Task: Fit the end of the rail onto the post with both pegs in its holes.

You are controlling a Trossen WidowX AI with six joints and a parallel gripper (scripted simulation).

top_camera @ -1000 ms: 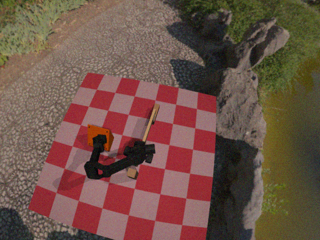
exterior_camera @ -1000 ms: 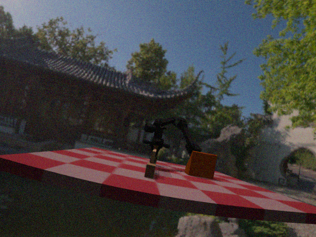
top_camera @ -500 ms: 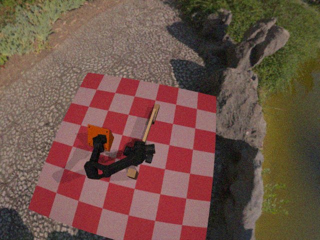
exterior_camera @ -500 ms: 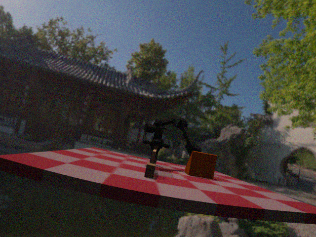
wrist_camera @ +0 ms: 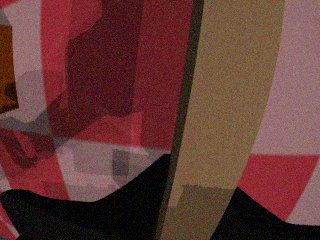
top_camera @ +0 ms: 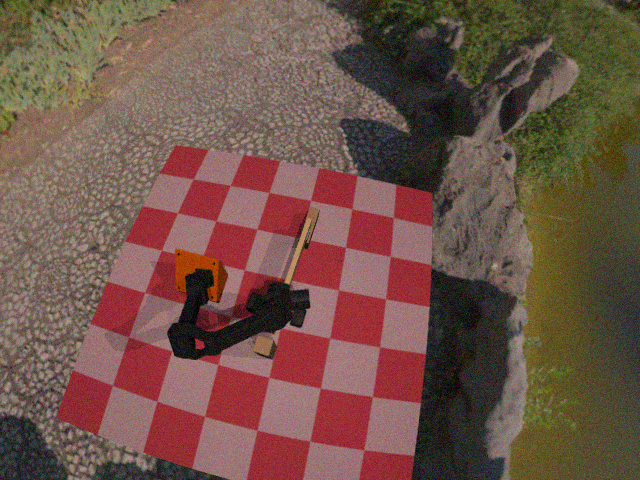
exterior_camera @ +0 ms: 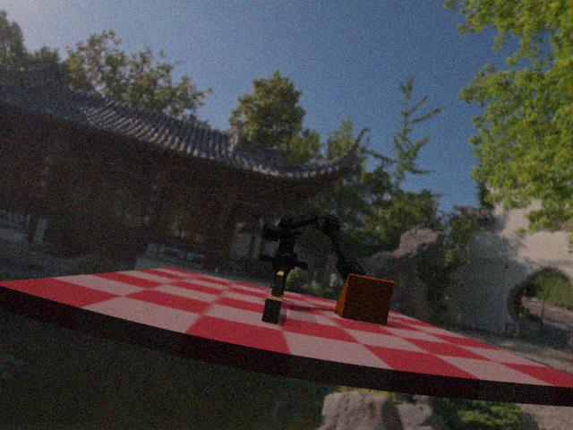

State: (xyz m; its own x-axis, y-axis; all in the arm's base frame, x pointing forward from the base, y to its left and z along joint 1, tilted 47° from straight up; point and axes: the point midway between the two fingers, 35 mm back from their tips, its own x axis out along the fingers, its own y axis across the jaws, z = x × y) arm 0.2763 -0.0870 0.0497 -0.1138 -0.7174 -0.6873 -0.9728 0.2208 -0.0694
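Observation:
The long wooden rail [top_camera: 296, 258] [exterior_camera: 278, 288] [wrist_camera: 230, 100] runs from the footboard block [top_camera: 314, 213] [exterior_camera: 271, 311] to my gripper [top_camera: 285, 289] [exterior_camera: 280, 269] [wrist_camera: 183, 163]. My gripper is shut on the rail near its near end, with one black finger on each side of it. The rail's shadow lies off to its left, so the held part appears raised off the table. The far end is over the block; its seating in the bracket is too small to tell. The wooden post [top_camera: 264, 345] stands just beyond the gripper. The pegs, the rail's end holes and any gap there are hidden.
An orange wedge-shaped block [top_camera: 199, 273] [exterior_camera: 367, 298] [wrist_camera: 7, 70] stands left of the rail in the top view, at the arm's base. The arm [top_camera: 232, 330] reaches across from it. All stand on a red and white checkered table top [top_camera: 356, 361] [exterior_camera: 231, 333].

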